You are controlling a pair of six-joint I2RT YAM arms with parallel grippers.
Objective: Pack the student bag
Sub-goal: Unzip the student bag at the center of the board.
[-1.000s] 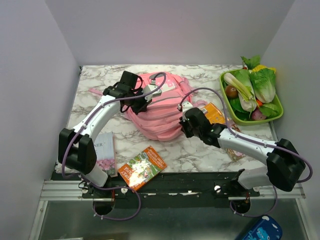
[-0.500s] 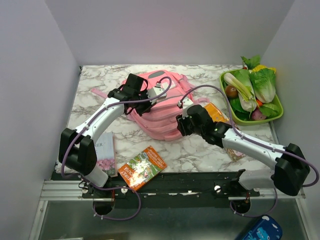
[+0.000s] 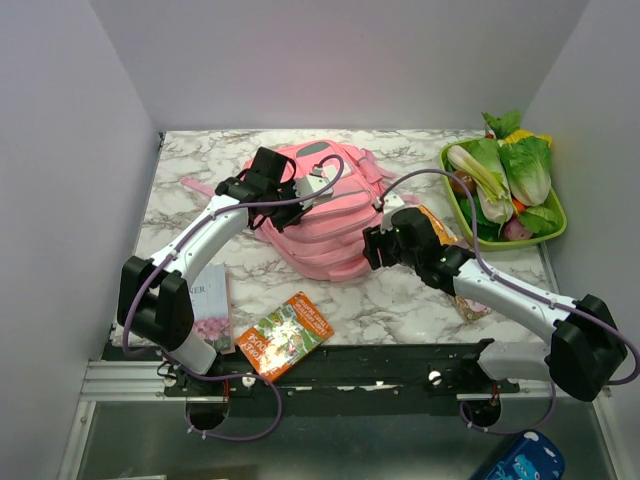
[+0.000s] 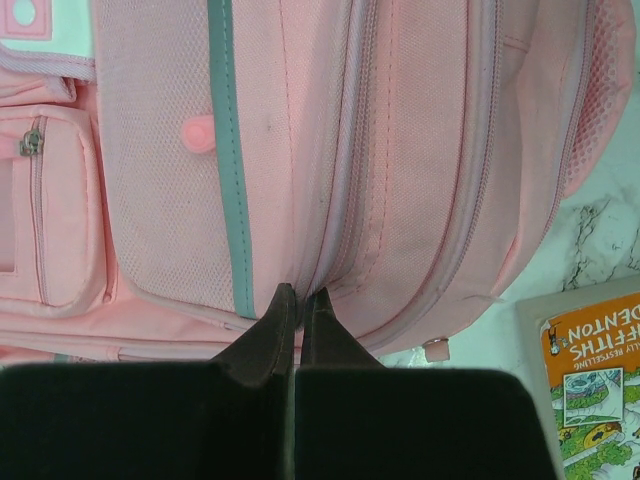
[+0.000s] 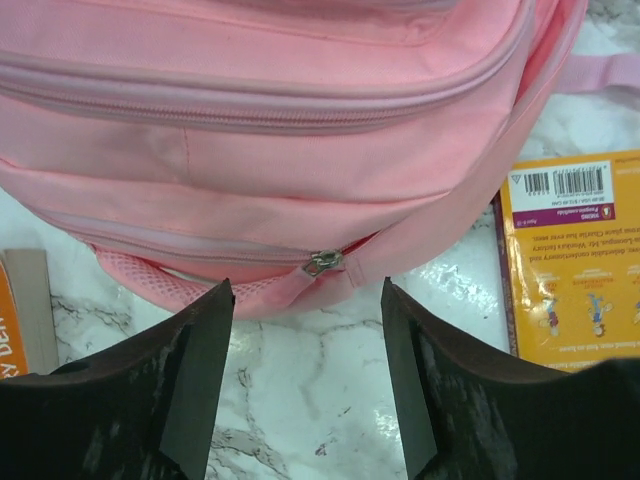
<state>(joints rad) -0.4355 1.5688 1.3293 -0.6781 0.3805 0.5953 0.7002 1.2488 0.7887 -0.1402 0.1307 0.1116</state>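
The student bag [image 3: 322, 238] lies in the middle of the marble table, pink with grey-green trim. My left gripper [image 3: 316, 195] rests on top of it. In the left wrist view that gripper [image 4: 299, 294] is shut, pinching a fold of the bag [image 4: 400, 150] beside a zip line. My right gripper [image 3: 371, 250] sits at the bag's right lower edge. In the right wrist view it [image 5: 305, 290] stands open just short of the bag [image 5: 300, 150], empty, with a metal zip pull [image 5: 322, 263] just beyond its tips.
An orange book [image 3: 286, 335] and a pale flowered book [image 3: 210, 305] lie near the front left. A yellow-orange book [image 3: 432, 226] lies under my right arm, right of the bag. A green tray [image 3: 553, 231] of vegetables stands at the back right.
My right gripper has opened and drawn back slightly to the right. The left gripper, still shut, pulled the bag a little to the right and back earlier, then held still.
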